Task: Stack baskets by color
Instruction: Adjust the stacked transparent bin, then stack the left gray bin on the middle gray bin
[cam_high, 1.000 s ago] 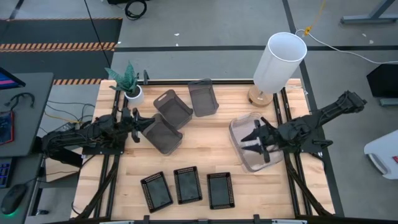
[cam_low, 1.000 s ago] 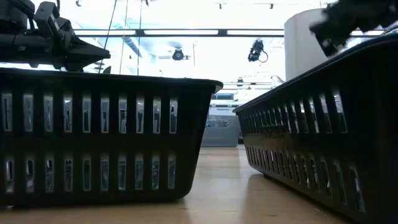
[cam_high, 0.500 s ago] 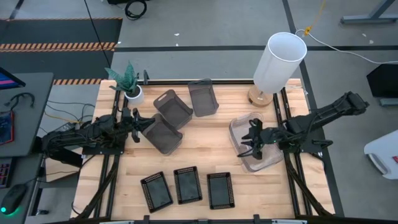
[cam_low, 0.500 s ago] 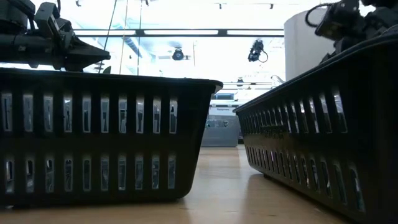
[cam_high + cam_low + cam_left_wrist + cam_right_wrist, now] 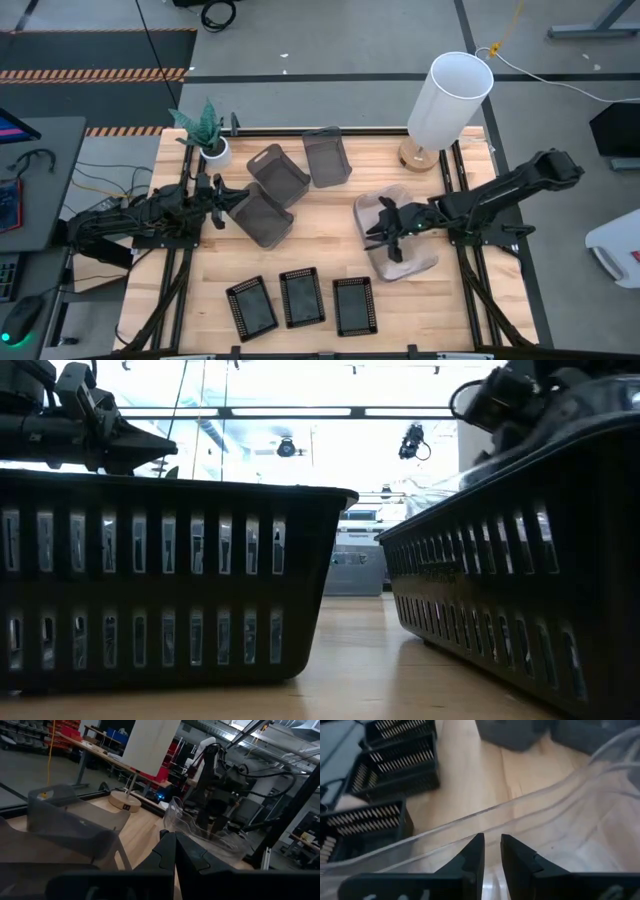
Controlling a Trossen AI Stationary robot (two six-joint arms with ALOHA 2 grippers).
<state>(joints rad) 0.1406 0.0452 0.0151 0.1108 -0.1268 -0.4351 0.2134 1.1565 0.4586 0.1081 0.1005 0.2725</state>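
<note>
1. Right gripper (image 5: pixel 385 232) sits at the rim of the clear basket (image 5: pixel 398 262), on the side away from the tall white cylinder (image 5: pixel 449 100); in the right wrist view its fingers (image 5: pixel 470 855) stand narrowly apart astride the transparent wall (image 5: pixel 530 815), so it is clenched on the clear basket, which lies tilted on the wooden table (image 5: pixel 330 215), below the cylinder in the high view
2. Left gripper (image 5: pixel 222 200) is clamped closed with nothing between its fingers; it rests well to the left of the cylinder, just beside the nearest smoky-grey basket (image 5: pixel 262 214)
3. Two further smoky-grey baskets (image 5: pixel 278 172) (image 5: pixel 326 155) lie between that one and the cylinder; all three are translucent, deep, rectangular with rounded corners
4. Three black mesh baskets (image 5: pixel 251 305) (image 5: pixel 301 296) (image 5: pixel 354 304) stand in a row at the table edge far from the cylinder; shallow, slotted walls, matt finish
5. Clear basket is glossy, thin-walled, round-cornered; how many are nested there cannot be told
</note>
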